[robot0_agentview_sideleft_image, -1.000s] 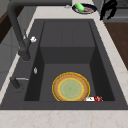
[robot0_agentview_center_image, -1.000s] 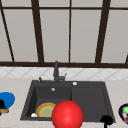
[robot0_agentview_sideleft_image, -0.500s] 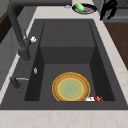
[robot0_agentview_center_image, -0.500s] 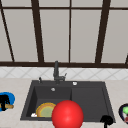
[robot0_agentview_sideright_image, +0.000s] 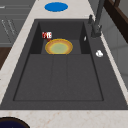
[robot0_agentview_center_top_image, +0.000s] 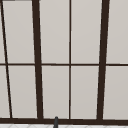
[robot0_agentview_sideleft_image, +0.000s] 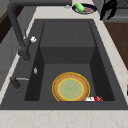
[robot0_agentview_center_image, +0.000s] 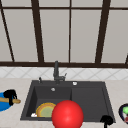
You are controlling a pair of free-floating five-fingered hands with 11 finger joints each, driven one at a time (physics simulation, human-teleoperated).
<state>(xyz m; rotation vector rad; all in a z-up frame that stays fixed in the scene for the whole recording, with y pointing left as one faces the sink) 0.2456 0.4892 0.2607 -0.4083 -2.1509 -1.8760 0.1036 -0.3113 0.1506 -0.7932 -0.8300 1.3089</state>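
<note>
Grip check, front view: the left robot hand (robot0_agentview_center_image: 10,95) sits at 8 o'clock from the sink (robot0_agentview_center_image: 87,100), fingers curled round a wooden stick (robot0_agentview_center_image: 16,101) held in the air in front of the blue plate (robot0_agentview_center_image: 3,106) on the table (robot0_agentview_center_image: 17,86). The right robot hand (robot0_agentview_center_image: 107,120) hangs at 4 o'clock from the sink, just beside the dark bowl (robot0_agentview_center_image: 124,112); from the left side view I read its fingers as relaxed and holding nothing. A yellow plate (robot0_agentview_center_image: 44,110) lies in the basin, and a red ball (robot0_agentview_center_image: 67,115) stands at 6 o'clock. In my judgement, good handling means keeping the stick level, the grip firm, and carrying it right toward the sink.
</note>
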